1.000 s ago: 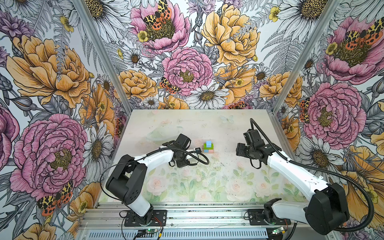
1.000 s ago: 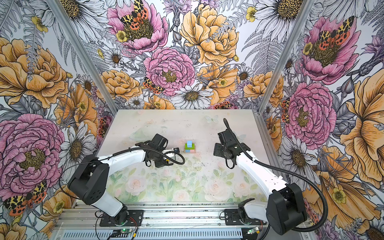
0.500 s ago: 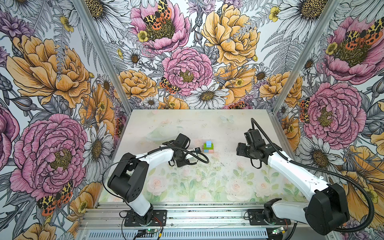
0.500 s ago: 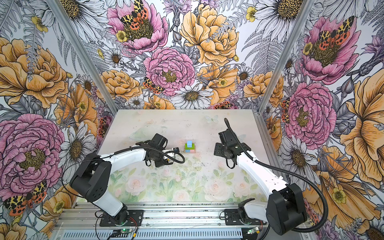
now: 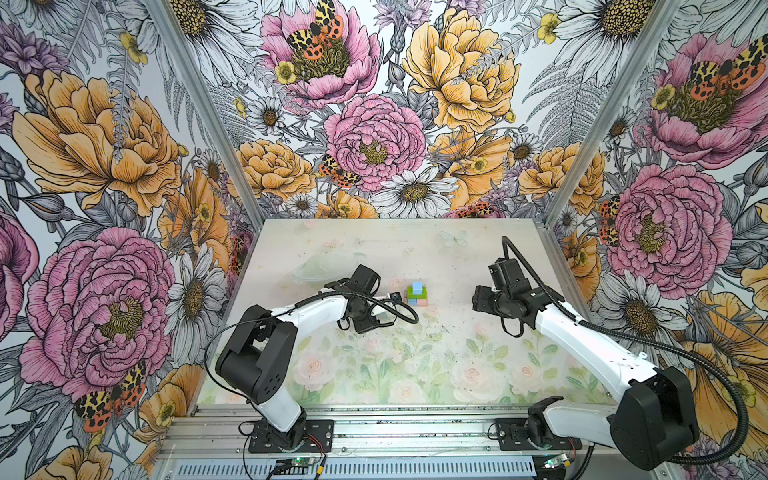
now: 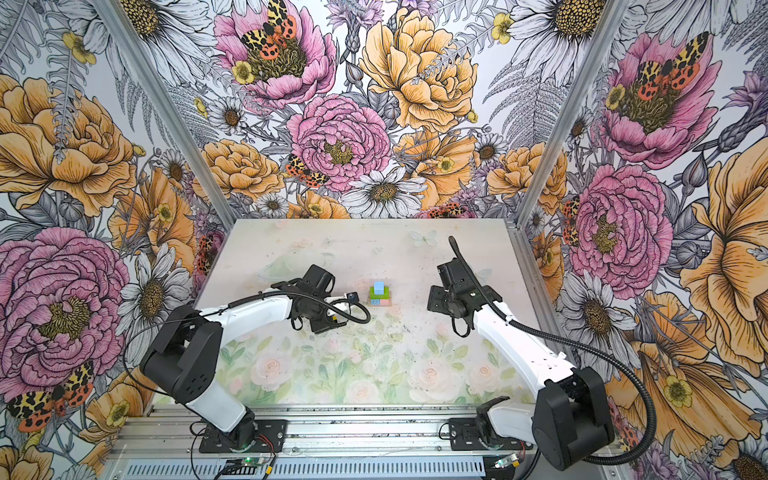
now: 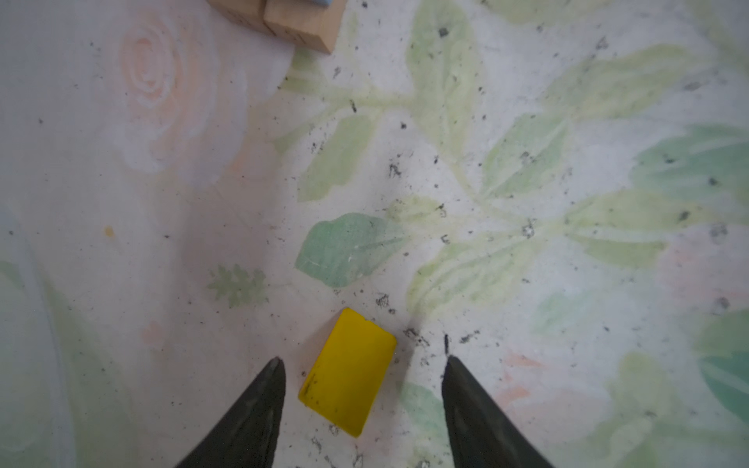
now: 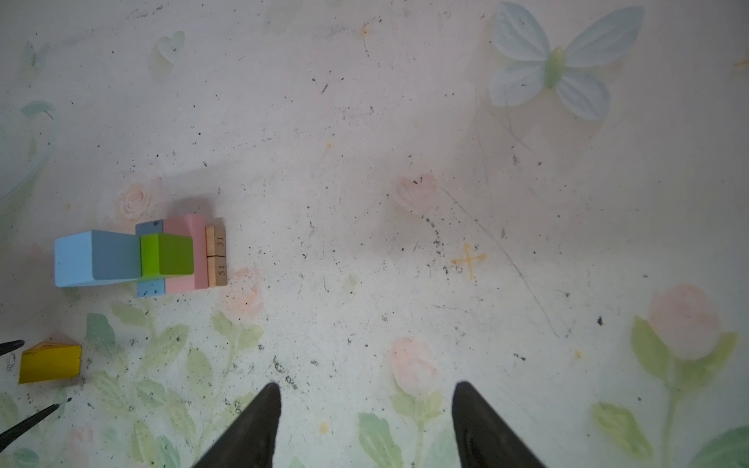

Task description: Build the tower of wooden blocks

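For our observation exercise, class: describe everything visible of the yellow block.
The yellow block is a small roof-shaped wooden piece, bright yellow with a bare tan end and dark scuffs. It lies on the table, apart from the tower, between the open jaws of the left end effector, seemingly untouched.

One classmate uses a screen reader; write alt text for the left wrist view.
A yellow roof-shaped block lies on the floral table between the jaws of the open left end effector, touching neither. Two tan planks sit beyond, cut off by the frame.
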### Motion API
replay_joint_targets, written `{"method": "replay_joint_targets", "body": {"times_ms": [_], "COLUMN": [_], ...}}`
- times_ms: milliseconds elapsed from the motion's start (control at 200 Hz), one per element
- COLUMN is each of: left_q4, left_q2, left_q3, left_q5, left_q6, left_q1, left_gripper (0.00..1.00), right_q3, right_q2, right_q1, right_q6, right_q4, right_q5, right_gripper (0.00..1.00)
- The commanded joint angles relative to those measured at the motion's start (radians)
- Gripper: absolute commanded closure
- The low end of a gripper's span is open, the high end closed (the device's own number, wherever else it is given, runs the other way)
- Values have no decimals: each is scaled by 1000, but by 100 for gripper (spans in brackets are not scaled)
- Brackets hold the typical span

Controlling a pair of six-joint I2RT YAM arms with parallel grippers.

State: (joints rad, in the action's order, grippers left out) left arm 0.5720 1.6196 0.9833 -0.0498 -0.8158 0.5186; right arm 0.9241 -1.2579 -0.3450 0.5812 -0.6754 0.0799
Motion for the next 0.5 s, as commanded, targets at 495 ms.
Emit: {"method": "replay_joint_targets", "body": {"times_ms": [495], "left_q4": [68], "left_q2": [-38], "left_q3": [50], "left_q5": [-12], "left_q6": [-25], "left_q1": [-53], "left_gripper": [30], "right_q3": [-3], "right_q2": [-1], "right_q1": [6], "right_q6": [-19], "right_q4": [25], "right_q5": [-20], "right_gripper": [31]}}
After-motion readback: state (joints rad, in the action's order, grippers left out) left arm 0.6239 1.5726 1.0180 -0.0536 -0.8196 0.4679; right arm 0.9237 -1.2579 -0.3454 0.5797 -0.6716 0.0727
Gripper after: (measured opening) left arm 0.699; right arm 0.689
